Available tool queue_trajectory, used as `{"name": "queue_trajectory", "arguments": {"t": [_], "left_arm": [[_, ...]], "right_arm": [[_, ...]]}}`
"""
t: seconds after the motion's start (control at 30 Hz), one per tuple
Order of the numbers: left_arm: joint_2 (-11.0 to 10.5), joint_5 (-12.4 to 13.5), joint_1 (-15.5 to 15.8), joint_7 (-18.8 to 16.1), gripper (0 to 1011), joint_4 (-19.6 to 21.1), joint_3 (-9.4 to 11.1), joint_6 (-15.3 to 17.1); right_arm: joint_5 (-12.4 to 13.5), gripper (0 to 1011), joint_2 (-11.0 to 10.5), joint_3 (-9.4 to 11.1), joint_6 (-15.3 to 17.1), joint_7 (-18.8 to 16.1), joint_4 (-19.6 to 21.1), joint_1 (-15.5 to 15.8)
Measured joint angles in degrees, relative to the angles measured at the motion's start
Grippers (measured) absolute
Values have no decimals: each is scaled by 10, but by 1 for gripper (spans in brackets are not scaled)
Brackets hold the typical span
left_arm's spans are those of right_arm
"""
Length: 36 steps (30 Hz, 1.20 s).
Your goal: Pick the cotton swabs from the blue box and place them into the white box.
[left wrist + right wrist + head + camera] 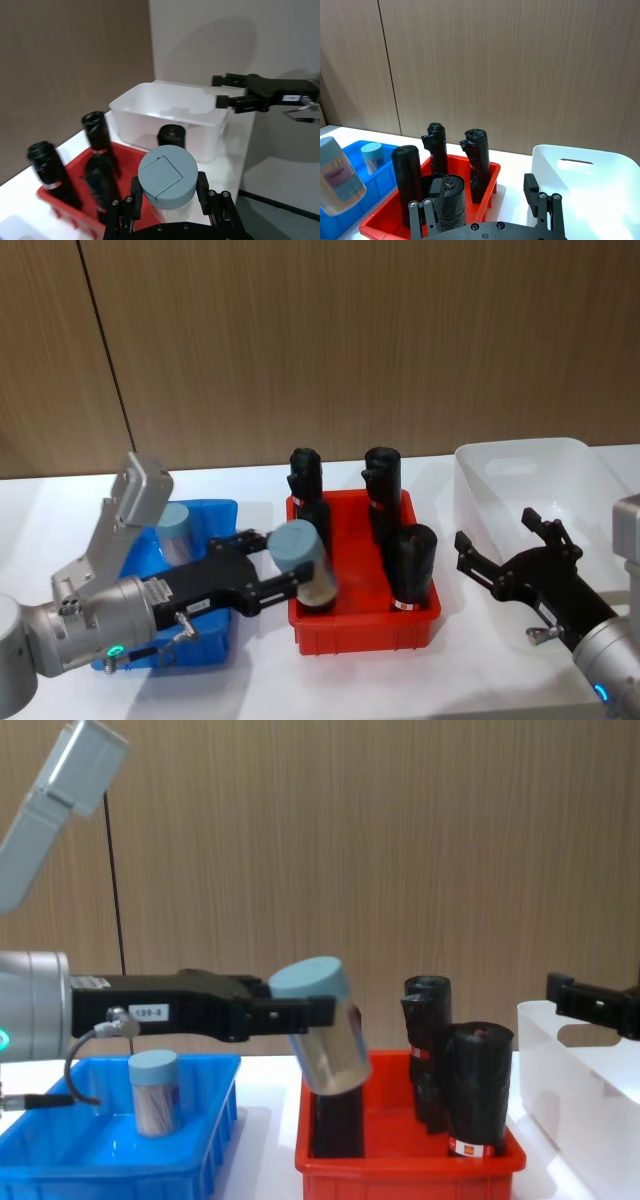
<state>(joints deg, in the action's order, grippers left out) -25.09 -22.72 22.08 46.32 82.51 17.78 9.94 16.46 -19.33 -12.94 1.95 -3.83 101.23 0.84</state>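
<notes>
My left gripper (278, 562) is shut on a cotton swab tub (305, 560) with a pale grey-blue lid. It holds the tub tilted in the air above the left part of the red bin (365, 635), as the chest view shows (325, 1025). Another tub of cotton swabs (175, 532) stands upright in the blue box (222, 508) at the left. The white box (520, 455) stands at the far right. My right gripper (500, 532) hovers open over its near left side, holding nothing.
The red bin between the two boxes holds several tall black rolls (382, 480) with red-and-white labels, taller than its walls. A wood-panelled wall (350, 340) stands behind the white table (260, 485).
</notes>
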Motion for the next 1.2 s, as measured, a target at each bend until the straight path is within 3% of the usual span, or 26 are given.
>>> {"name": "queue_trajectory", "arguments": {"t": [0.27,0.47,0.97,1.2], "left_arm": [[18,-3,27,75,652,-36,14,-11],[30,-4,43,113,652,-58,23,-21],[43,-4,62,152,652,-82,34,-33],[46,-5,66,159,652,-87,36,-35]], "right_arm": [[0,1002,0,0,0,0,0,0],[0,1002,0,0,0,0,0,0],[-2,1002,-3,1,4,-14,2,0],[0,1002,-17,7,24,-51,7,-3]]}}
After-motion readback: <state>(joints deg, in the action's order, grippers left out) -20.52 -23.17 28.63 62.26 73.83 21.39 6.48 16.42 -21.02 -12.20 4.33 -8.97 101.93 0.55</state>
